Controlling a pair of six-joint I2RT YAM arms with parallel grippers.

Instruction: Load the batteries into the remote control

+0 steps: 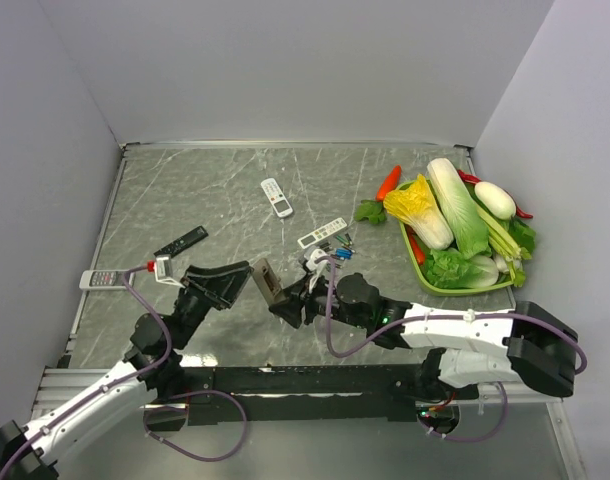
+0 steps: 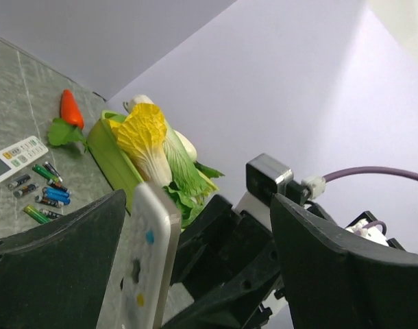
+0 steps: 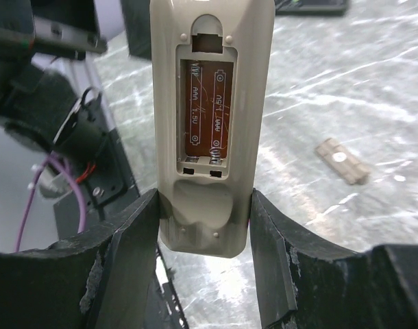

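The right gripper is clamping the remote across its width near one end. It is holding the remote above the table, just ahead of the arm bases. The remote's long axis is running straight out from the right fingers, and its grey-beige back is facing the right wrist camera. The bay is standing open and empty, with size markings printed on its brown floor.

The left gripper is spread wide and is grasping nothing. The remote's edge is sitting just beyond its fingertips, close to one of them; contact cannot be confirmed.

The cover is lying on the table, apart from the remote. The batteries are lying loose farther out, to the right of the remote, toward the tray and beside a white remote. They are nearer the right arm, but that arm is occupied, so the free left gripper will probably have to reach across.
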